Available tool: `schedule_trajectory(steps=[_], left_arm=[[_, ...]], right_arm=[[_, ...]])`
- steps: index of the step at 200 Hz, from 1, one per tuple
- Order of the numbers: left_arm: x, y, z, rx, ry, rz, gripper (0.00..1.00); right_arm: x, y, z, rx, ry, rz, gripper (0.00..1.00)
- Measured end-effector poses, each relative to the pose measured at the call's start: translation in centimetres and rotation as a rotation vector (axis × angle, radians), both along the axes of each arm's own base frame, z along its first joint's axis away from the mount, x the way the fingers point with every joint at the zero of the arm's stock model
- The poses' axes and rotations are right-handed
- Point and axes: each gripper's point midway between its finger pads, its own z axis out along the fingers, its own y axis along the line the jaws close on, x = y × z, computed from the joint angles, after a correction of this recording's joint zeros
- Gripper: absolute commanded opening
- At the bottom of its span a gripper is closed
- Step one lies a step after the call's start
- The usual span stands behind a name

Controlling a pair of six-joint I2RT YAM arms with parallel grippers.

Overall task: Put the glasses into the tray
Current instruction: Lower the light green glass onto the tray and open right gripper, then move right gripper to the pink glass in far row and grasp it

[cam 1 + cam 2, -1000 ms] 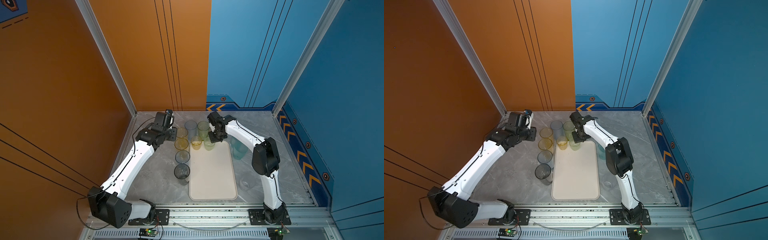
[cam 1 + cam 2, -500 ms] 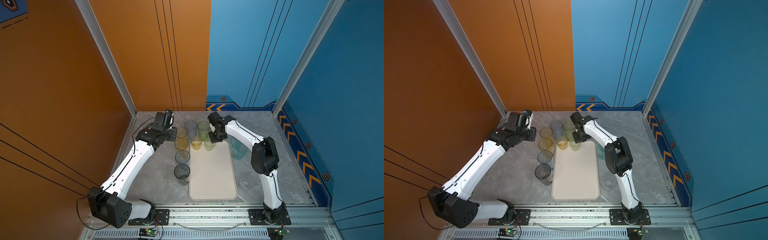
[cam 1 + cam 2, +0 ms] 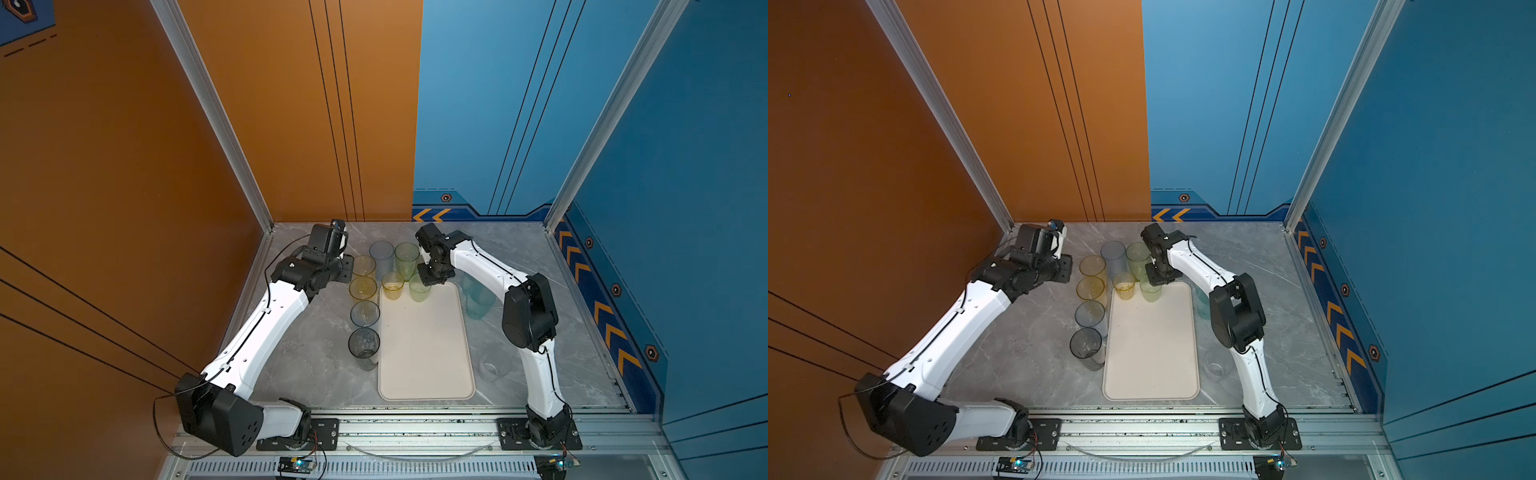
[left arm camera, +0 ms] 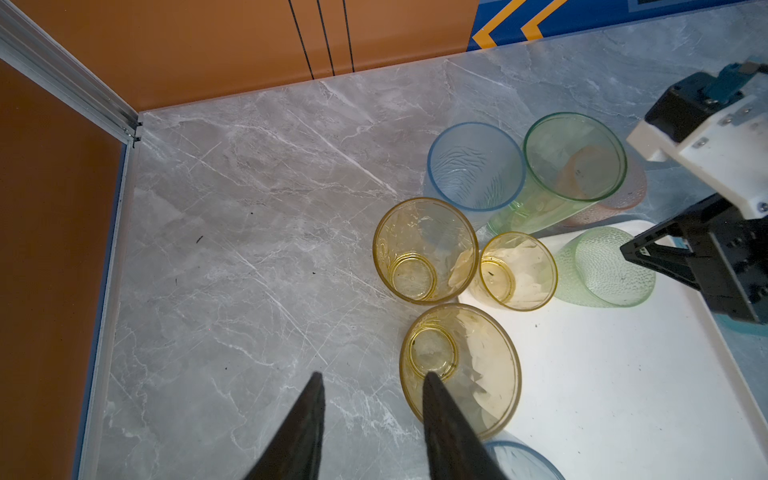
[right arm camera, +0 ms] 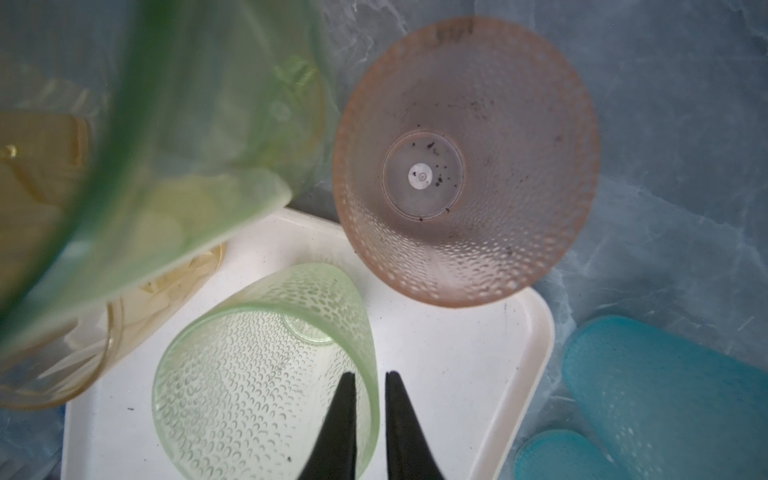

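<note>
At the far end of the tray (image 3: 424,353) we find just two in place, a small yellow glass (image 3: 392,286) and a dimpled green glass (image 3: 419,289), its rim between the barely parted jaws of the right gripper (image 5: 370,376); the left gripper (image 4: 371,376) hangs half-open and empty, and the other glasses (image 3: 364,343) stand on the table (image 3: 316,361).

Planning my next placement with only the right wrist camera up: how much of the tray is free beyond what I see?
Observer: Most of it. In both top views the tray is bare except for the small yellow glass and the dimpled green glass at its far end.
Operator: Any glasses on my side that I can't see?
Observer: A clear glass stands on the table between the tray and your arm.
Operator: Is the left arm in my way?
Observer: Probably not; the left gripper is open, off the tray, beside the taller yellow glass.
</note>
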Motion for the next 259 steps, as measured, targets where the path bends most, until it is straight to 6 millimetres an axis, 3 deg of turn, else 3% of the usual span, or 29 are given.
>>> schedule_trajectory(steps=[82, 102, 143, 169, 193, 259], left_arm=[[0.0, -0.1, 0.0, 0.001, 0.0, -0.004, 0.36], [-0.1, -0.5, 0.0, 0.001, 0.0, -0.013, 0.35], [-0.5, -1.8, -0.1, -0.005, 0.001, -0.043, 0.35], [-0.8, -3.9, -0.5, -0.007, 0.009, -0.091, 0.35], [-0.9, -5.5, -1.4, -0.009, 0.031, -0.123, 0.35], [-0.3, -6.2, -1.3, -0.02, 0.026, -0.125, 0.35]], right_arm=[[0.0, 0.1, 0.7, 0.021, -0.004, -0.003, 0.24], [0.1, -0.1, 2.7, 0.056, -0.035, -0.007, 0.24], [1.7, -2.2, 9.5, 0.147, -0.17, -0.058, 0.26], [3.4, -3.8, 11.3, 0.164, -0.217, -0.1, 0.26], [4.9, -4.7, 10.8, 0.155, -0.216, -0.128, 0.26], [7.0, -4.7, 4.4, 0.082, -0.105, -0.146, 0.26]])
